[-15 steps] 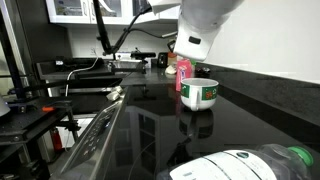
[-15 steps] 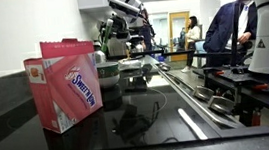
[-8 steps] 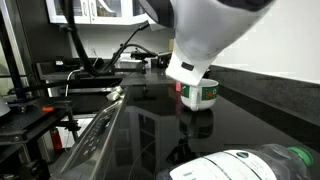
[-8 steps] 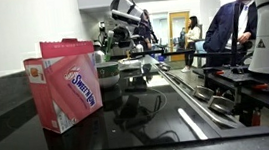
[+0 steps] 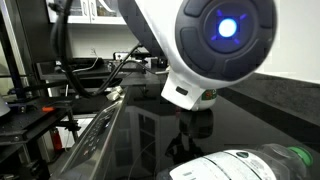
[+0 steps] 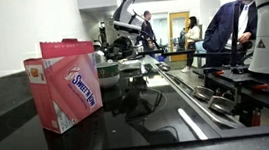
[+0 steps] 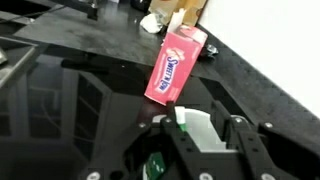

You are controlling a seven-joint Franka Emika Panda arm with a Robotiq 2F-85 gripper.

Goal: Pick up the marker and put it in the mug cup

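In the wrist view my gripper hangs right over the white mug, with its two fingers spread to either side of the mug's rim. The light-green marker stands up at the mug's rim, beside one finger, and looks to be resting in the mug. The mug's green print shows low on its side. In an exterior view the arm's large joint hides the mug and the marker. In an exterior view the gripper is small and far back on the counter.
A pink carton stands on the black counter just beyond the mug; it also shows in the wrist view. A large green-capped bottle lies at the near edge. A stove borders the counter. People stand in the background.
The arm has swung down and toward the camera, so it now covers the mug in an exterior view. The gripper has come lower over the mug.
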